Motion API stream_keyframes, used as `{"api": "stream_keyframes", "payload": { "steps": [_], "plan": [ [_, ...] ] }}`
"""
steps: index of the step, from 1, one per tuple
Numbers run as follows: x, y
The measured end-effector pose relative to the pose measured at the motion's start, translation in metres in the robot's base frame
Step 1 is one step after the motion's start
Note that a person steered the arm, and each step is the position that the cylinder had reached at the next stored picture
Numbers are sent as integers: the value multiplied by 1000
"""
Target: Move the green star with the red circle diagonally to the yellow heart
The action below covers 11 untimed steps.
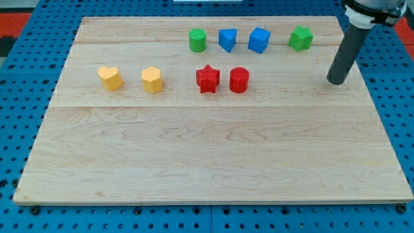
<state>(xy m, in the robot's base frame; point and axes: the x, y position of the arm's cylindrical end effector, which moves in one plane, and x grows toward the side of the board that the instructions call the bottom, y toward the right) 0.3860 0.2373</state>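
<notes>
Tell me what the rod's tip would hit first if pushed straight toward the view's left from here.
Probably the red circle: my tip sits level with that row, nothing between. The green star lies nearer the view's top, likely missed.

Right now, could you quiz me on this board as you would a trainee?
1. True or false: my tip touches the green star.
2. Which block sits directly at the view's left of the red circle? A) red star B) green cylinder C) yellow heart
3. How many blue blocks are on the board?

Key: 1 false, my tip stands apart, lower and to the view's right of it. 2 A. 3 two.
</notes>
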Motion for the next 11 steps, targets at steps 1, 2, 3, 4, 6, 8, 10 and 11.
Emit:
{"api": "stream_keyframes", "payload": {
  "steps": [1,2,3,4,6,8,10,11],
  "plan": [
    [0,2],
    [0,3],
    [0,4],
    [0,18],
    [0,39],
    [0,46],
    [2,46],
    [3,46]
  ]
}}
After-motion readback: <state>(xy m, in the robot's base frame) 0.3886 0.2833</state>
